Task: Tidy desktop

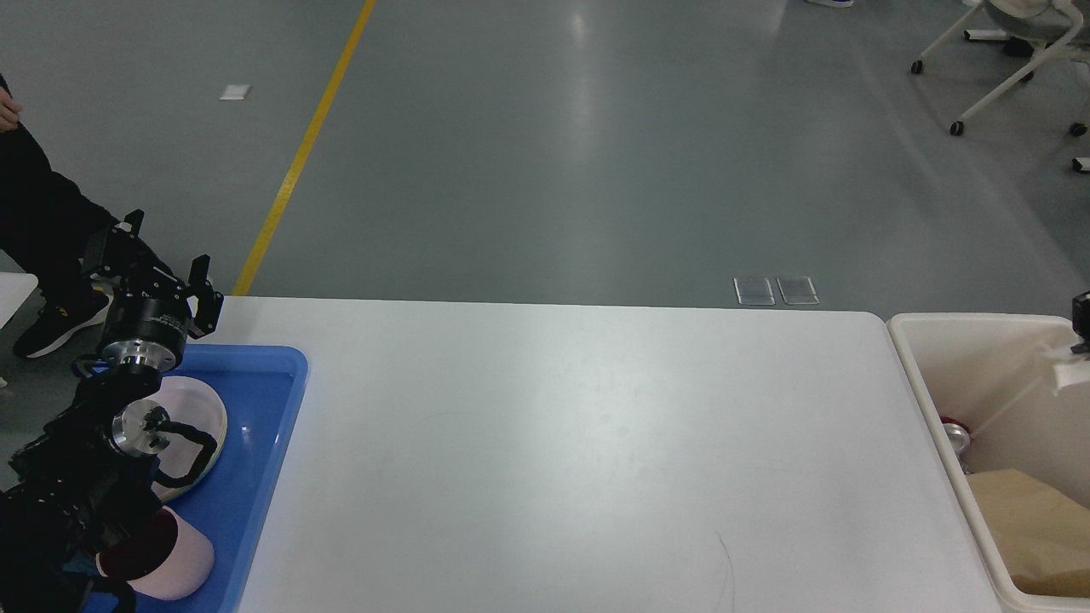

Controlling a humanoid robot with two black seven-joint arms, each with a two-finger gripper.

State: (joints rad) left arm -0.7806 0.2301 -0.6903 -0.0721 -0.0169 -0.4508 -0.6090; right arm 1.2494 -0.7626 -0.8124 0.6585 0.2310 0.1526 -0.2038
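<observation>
Jaws of the left gripper (158, 271) are seen spread apart and empty, held above the far end of the blue tray (271, 426); of the right gripper (1081, 317) only a dark sliver is caught at the right edge of the view, so whether its jaws are parted or closed cannot be told. A scrap of pale material (1066, 371) is seen just below that sliver, over the cream bin (937, 392) — whether it is gripped or already dropped cannot be made out. The tabletop (579, 460) lies between tray and bin, and nothing is seen resting on its white surface. Within the tray a pale plate (203, 407) and a pink cup (174, 558) lying on its side are partly hidden by the left arm; in the bin a can (955, 436) and brown paper (1030, 528) are seen. The step in hand is judged to be disposal into the bin, with the tidying near its end. For the next move a release well inside the bin walls would be called for, if the scrap is held — then a withdrawal of the right arm clear of the rim.
</observation>
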